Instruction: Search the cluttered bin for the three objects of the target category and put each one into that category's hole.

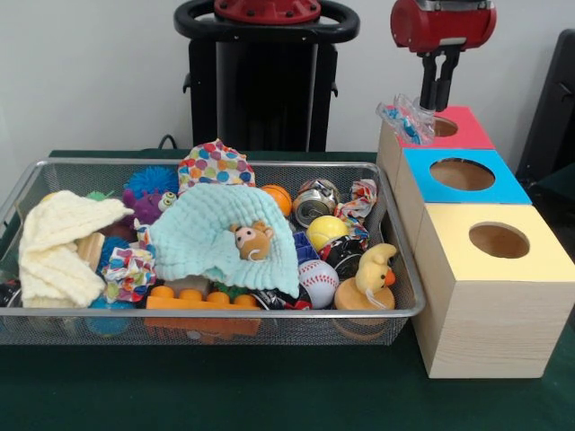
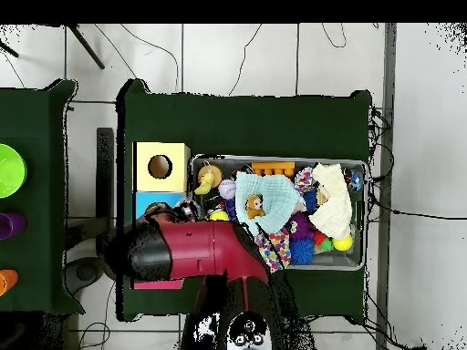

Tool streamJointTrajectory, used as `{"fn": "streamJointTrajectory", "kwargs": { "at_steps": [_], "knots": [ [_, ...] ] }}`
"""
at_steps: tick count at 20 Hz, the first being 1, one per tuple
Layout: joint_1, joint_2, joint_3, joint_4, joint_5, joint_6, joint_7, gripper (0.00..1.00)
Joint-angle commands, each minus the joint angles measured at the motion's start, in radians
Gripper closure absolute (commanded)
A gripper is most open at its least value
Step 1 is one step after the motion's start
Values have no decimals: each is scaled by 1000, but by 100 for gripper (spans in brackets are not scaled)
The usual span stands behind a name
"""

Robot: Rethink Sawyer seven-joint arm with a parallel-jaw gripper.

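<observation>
**Sawyer arm: appearance**

Arm (image 2: 196,251) has a glossy dark-red shell with a rounded black end cap. Red wrist housing (image 1: 442,24) sits directly above the jaws. Gripper (image 1: 439,90) is slim and black. Pedestal (image 1: 260,90) is black.

A robotics lab or test room, set up for an experiment rather than lived in. A table (image 1: 269,400) covered in dark green cloth stands on a pale tiled floor (image 2: 237,59), with thin black cables (image 2: 274,55) trailing loose across the tiles at twelve o'clock in the overhead view. A plain, bare off-white wall (image 1: 90,81) fills the background of the front view. On the table sit a wire mesh bin (image 1: 207,328) crowded with toys and three wooden boxes (image 1: 490,305) with coloured, holed tops. A second green-covered table (image 2: 41,196) at nine o'clock holds more coloured items. A red and black robot arm (image 2: 196,251) reaches over the boxes.
</observation>
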Motion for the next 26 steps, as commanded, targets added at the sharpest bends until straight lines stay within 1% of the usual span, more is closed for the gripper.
{"fn": "streamJointTrajectory", "kwargs": {
  "at_steps": [1, 6, 12, 17, 26],
  "knots": [
    [40, 39, -44, -41, 57, 77, 281, 100],
    [80, 54, -75, -72, 78, 95, 292, 100],
    [119, 71, -106, -88, 108, 93, 304, 100],
    [132, 77, -124, -69, 128, 65, 303, 100],
    [126, 79, -123, -14, 141, 6, 290, 100]
  ]
}}
